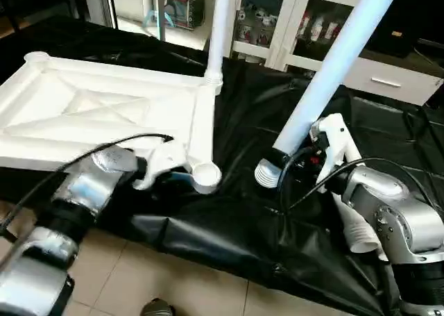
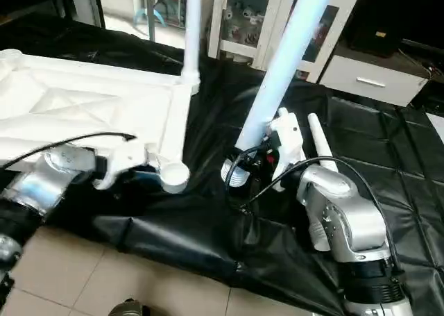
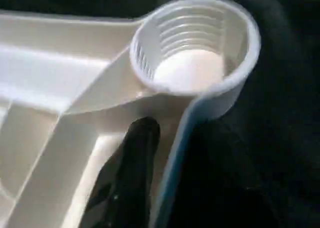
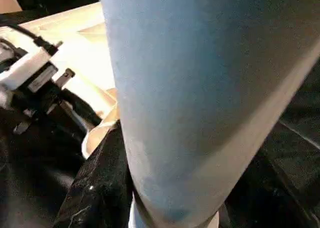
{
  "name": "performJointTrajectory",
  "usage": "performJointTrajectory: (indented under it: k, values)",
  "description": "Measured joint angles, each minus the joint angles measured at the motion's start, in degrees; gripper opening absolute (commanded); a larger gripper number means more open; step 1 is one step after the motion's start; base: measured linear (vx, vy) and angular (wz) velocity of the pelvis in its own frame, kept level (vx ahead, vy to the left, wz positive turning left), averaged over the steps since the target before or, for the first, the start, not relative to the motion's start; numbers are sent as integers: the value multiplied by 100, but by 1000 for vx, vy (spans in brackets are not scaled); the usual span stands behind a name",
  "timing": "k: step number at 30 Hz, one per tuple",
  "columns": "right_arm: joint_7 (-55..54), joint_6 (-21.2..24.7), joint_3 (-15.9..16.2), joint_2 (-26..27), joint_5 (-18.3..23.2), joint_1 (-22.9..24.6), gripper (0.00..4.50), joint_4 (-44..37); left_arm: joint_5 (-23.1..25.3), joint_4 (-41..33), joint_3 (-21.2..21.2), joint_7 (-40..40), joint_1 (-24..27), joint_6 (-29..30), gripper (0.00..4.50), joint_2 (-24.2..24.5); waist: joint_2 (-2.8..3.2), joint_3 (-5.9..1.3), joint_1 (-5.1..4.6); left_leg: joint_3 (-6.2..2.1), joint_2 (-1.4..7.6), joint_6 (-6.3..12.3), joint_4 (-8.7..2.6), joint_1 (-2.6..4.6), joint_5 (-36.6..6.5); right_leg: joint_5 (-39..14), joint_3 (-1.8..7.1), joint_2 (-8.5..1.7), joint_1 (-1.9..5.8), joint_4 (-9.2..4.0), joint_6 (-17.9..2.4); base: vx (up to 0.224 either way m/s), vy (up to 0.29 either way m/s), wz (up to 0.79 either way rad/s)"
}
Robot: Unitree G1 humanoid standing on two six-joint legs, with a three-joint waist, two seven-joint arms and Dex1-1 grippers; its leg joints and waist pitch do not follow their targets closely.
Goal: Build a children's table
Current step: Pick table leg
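White plastic tapered tube leg sits clamped in the right claw, left claw nipping the ribbed white tabletop's near-right rim.

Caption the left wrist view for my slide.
Left tool at the tabletop's rim beside an empty threaded corner socket.

Looks like somebody's living room at home: white glass-door cabinet stuffed with little knick-knacks, a low white drawer unit next to it, beige tile floor under a black plastic sheet.
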Motion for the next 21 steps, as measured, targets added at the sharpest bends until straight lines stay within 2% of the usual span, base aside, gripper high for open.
performJointTrajectory:
  k: [3, 8, 18, 19, 21]
  values:
    - [-6, 0, 18, 28, -13, 1, 186, 0, -23, -347, -29, 19, 151, 158, 112, -173, 1, 0, 27, 3, 0, 0, -1, 0, 0, 0, -1, -3, 1, 0, 0, 0, 0, 0]
    - [-29, 1, 18, 52, -12, 21, 186, -8, 21, -681, -206, 62, 224, 433, 92, -543, 10, 6, 144, 22, 0, 0, -5, 1, 0, 0, -8, -22, 1, 5, 0, 0, 0, 0]
    - [-159, 77, -43, 98, 42, 157, 186, -110, 107, -1053, -309, 194, 425, 550, 84, -684, 20, 11, 115, 81, -1, 1, -9, 17, 0, 2, -7, -57, 0, 11, 3, 0, 0, 0]
    - [-186, 114, -55, 111, 52, 157, 186, -135, 116, -1053, -302, 232, 425, 560, 139, -696, 22, 12, 106, 83, -1, 1, -9, 19, 0, 2, -6, -57, 0, 10, 3, 0, 0, 0]
    - [-247, 168, -59, 176, 78, 157, 186, -199, 116, -1047, -271, 280, 425, 562, 152, -694, 23, 13, 89, 83, -1, 1, -13, 20, 0, 2, -7, -56, -3, 11, 3, 0, 0, 0]
